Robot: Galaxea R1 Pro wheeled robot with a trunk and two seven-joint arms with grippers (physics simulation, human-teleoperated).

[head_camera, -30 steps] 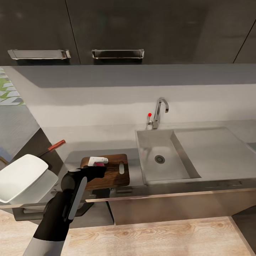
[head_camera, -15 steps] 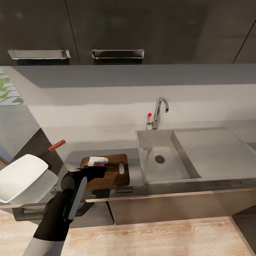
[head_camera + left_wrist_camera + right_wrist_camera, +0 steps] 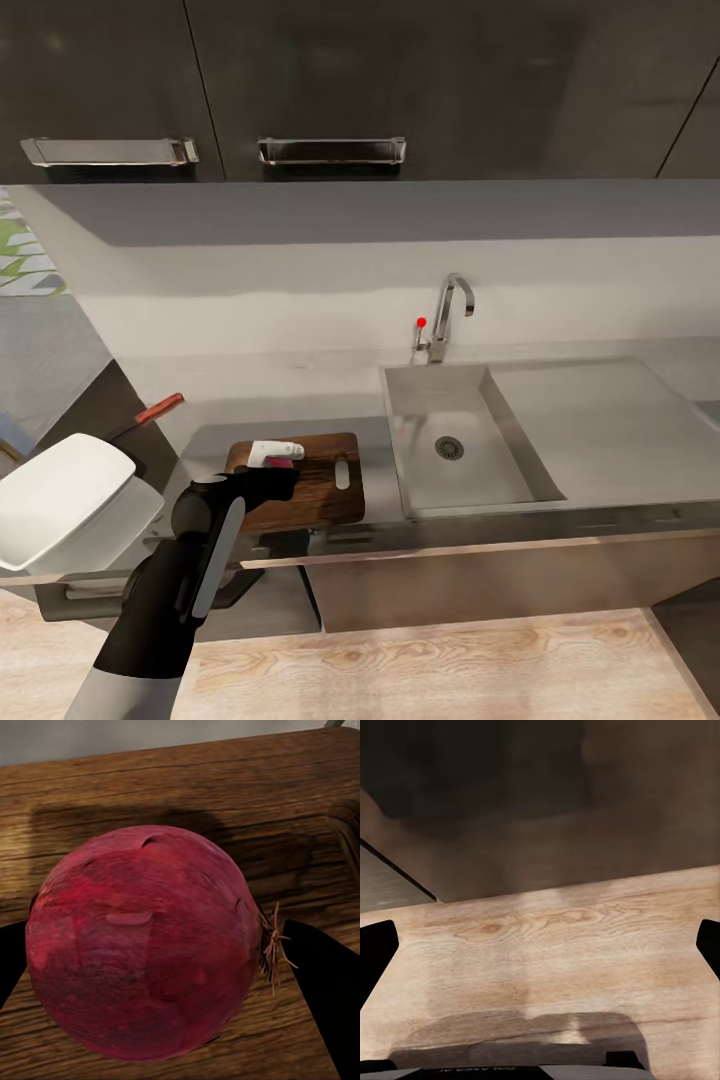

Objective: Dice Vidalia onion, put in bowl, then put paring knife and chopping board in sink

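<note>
Gripping a round dark-red onion (image 3: 146, 952) over the chopping board (image 3: 180, 787), left end effector (image 3: 161, 967), dry root wisps, right end effector (image 3: 540, 945) spread open.

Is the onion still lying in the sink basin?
No, the sink basin is bare; the onion sits between the left fingers over the chopping board.

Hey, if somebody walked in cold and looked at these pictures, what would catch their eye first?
Probably the dark red onion looming between the left gripper fingers, just above the chopping board. After that, the white bowl at the countertop's left end, and the steel sink standing empty right of the board.
</note>
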